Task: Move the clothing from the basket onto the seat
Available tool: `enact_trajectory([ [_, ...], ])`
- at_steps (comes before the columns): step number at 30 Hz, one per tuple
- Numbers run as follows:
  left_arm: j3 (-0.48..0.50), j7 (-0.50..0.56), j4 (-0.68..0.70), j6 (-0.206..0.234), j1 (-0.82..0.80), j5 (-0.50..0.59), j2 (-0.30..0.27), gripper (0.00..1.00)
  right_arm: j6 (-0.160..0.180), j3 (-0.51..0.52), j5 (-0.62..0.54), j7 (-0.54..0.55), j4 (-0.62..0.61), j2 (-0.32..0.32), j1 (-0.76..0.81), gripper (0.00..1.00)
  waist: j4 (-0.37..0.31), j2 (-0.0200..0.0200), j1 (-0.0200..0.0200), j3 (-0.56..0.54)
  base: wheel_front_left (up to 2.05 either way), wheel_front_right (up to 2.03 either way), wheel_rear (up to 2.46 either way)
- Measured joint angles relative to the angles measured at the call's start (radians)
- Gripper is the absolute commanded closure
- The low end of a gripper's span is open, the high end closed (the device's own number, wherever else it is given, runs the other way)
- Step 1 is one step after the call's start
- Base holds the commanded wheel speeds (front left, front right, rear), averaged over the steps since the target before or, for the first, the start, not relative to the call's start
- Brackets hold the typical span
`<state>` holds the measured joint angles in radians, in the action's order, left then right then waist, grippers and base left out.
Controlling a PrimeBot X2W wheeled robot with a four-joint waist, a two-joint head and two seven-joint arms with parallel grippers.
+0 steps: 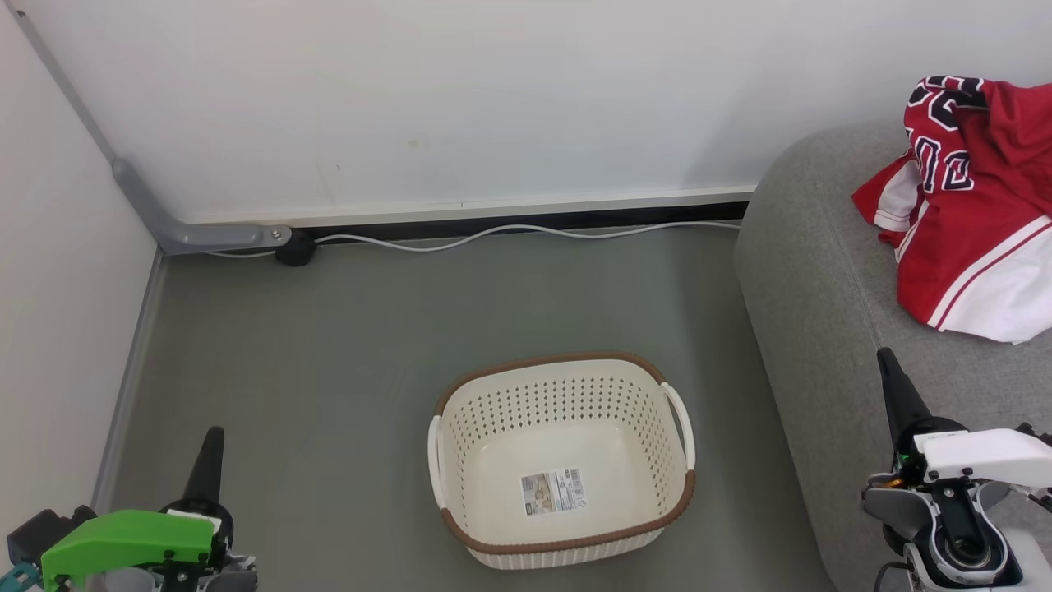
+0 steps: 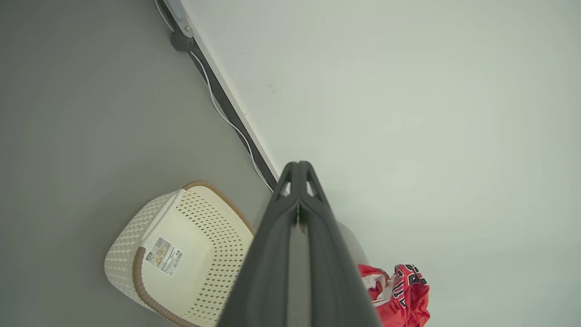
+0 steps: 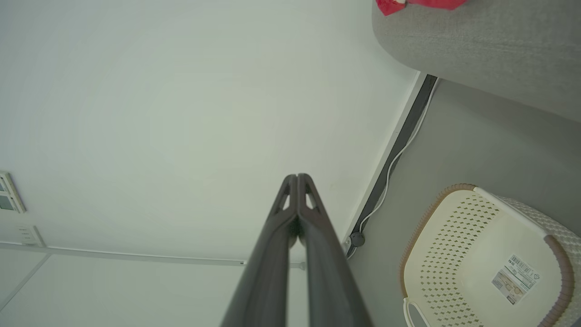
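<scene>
Clothing is on the seat: a red heap w/ white trim, black white-edged numerals showing at its top. It lies toward the far right of the head view and runs off the frame edge, so you can't see its full extent.

Basket stands upright on the floor, just left of the seat's rounded edge. Its inside shows nothing but the label sticker on the bottom. Going by that, I'd judge the task done, or as good as. All that's left for you is to check no garment hangs off the seat beyond the frame.

Left gripper sits low at lower left, fingers pressed together, holding nothing. Right gripper is at lower right, over the seat's front part and well apart from the heap. Its fingers are also pressed together, w/ nothing between them.

Around: white cable runs along the foot of the back wall, running on past the dark round foot of the grey frame piece toward the corner. None of it is near either arm or the basket. Nothing stands between grippers, basket and seat, so no obstruction as far as these views go.
</scene>
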<state>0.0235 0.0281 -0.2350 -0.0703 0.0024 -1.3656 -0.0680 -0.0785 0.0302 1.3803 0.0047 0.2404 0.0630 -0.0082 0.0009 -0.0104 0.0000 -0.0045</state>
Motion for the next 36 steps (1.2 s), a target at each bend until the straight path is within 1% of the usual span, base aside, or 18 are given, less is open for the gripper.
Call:
enact_trajectory([
  [3,0.006,0.012,-0.006,-0.002,-0.006,-0.038,0.002,1.0,-0.004,0.007,0.039,0.008,0.004,0.0,-0.009,1.0,0.0,0.0,0.0,0.001,0.0,0.0,0.0],
  [8,0.015,0.029,-0.016,-0.019,-0.015,-0.093,0.01,1.0,-0.01,0.021,0.1,0.024,0.012,0.0,-0.014,1.0,0.0,0.0,0.0,0.003,0.0,0.0,0.0],
  [14,0.029,0.046,-0.026,-0.032,-0.035,-0.164,0.016,1.0,-0.027,0.037,0.172,0.042,0.022,0.0,-0.031,1.0,-0.001,0.0,0.0,0.005,0.0,0.0,0.0],
  [21,0.041,0.069,-0.04,-0.045,-0.054,-0.242,0.023,1.0,-0.036,0.056,0.253,0.063,0.032,0.001,-0.045,1.0,-0.001,0.0,0.0,0.007,0.0,0.0,0.0],
  [36,0.043,0.069,-0.043,-0.053,-0.064,-0.242,0.024,1.0,-0.036,0.058,0.259,0.067,0.036,0.001,-0.047,1.0,-0.001,0.0,0.0,0.007,0.0,0.0,0.0],
])
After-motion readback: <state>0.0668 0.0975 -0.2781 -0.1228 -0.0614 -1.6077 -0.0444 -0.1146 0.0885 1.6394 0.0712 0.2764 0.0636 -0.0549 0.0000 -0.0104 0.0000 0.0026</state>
